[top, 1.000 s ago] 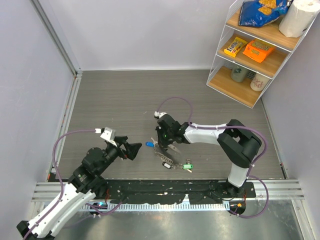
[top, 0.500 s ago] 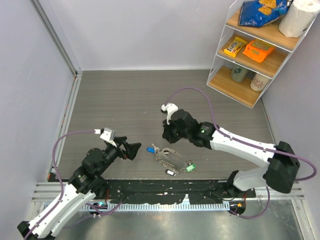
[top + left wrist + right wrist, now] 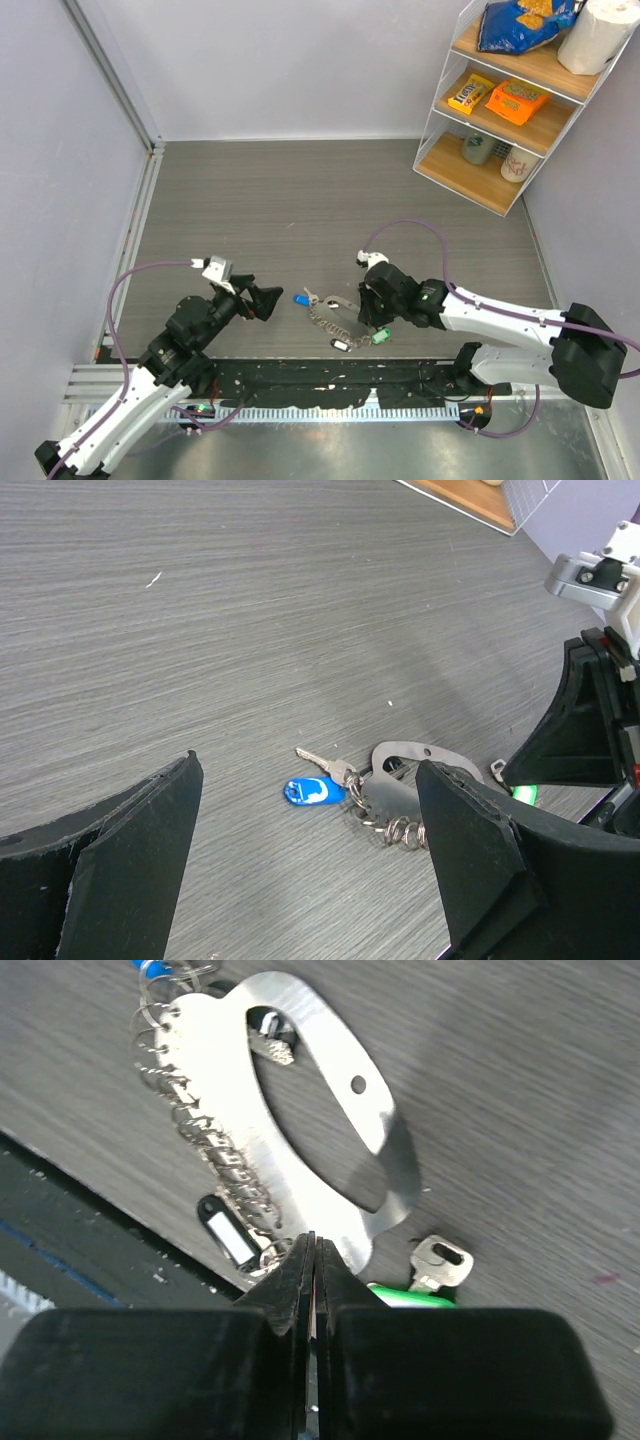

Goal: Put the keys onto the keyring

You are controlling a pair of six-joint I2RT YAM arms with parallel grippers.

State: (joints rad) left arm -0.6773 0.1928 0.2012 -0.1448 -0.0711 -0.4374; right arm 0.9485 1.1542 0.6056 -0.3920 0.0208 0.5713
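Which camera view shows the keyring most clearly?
The right wrist view: the keyring fills the frame, its loop and chain sharp. The top view shows it small; the left wrist view shows it far and partly hidden.

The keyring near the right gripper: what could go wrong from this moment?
1. The right gripper is shut with its tips at the rim of the keyring; moving on like this may push it away rather than grip it.
2. The green key lies right beside those tips and could be knocked aside.
3. The left gripper is open and apart from the blue tag, so nothing steadies the keyring if it slides.
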